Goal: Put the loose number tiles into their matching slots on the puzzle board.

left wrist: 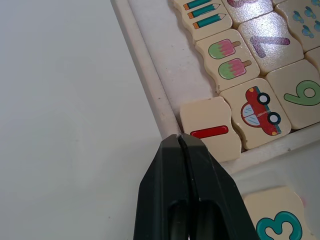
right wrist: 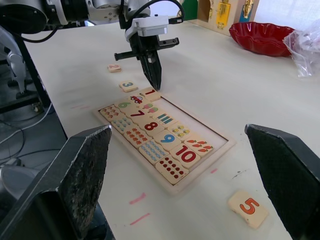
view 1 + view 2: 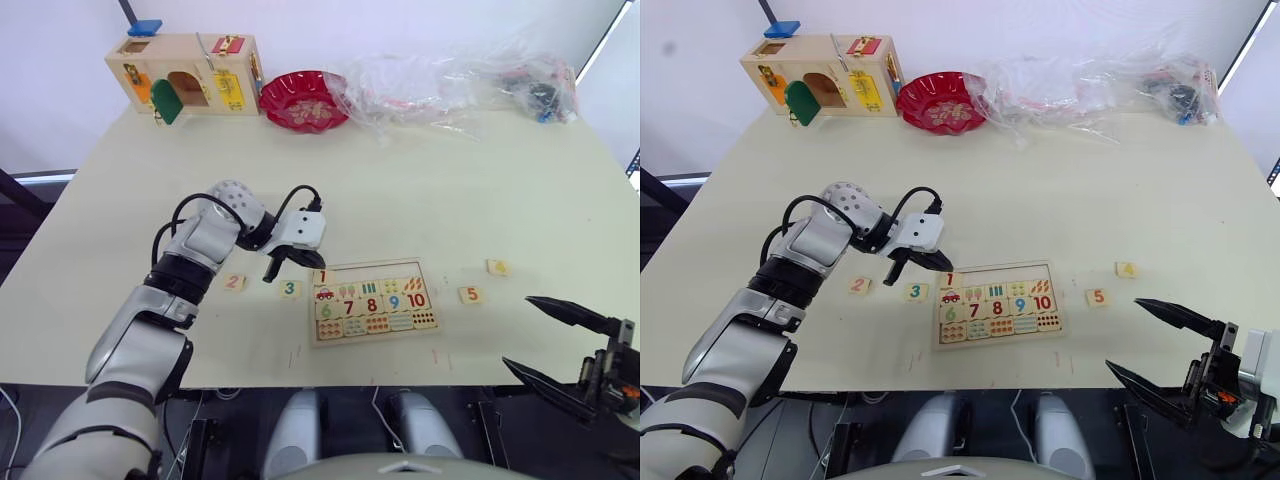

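The puzzle board (image 3: 373, 301) lies flat on the pale table (image 3: 420, 190), near its front edge and a little right of the left arm. Its top row of matching slots (image 2: 187, 121) is mostly bare; the tile 1 (image 1: 210, 129) sits at the row's left end, against the rim corner and just beside the red car picture. The lower rows are filled (6 to 10, then counting pictures).

The left gripper (image 1: 179, 145) has its two black fingers pressed together, holding nothing, with the tips touching the far edge of the tile 1 at the board's corner.

Off the board to the left lie the tile 3 (image 3: 290, 289), just beside the rim, and the tile 2 (image 3: 234, 283) farther out. To the right lie the tile 5 (image 3: 470, 295) and the tile 4 (image 3: 497, 267).

The right gripper (image 3: 550, 340) hangs off the table's front right, fingers spread wide and empty.

At the far edge stand a wooden latch box (image 3: 185, 72), a red bowl (image 3: 303, 100) and crumpled clear plastic bags (image 3: 450, 80).
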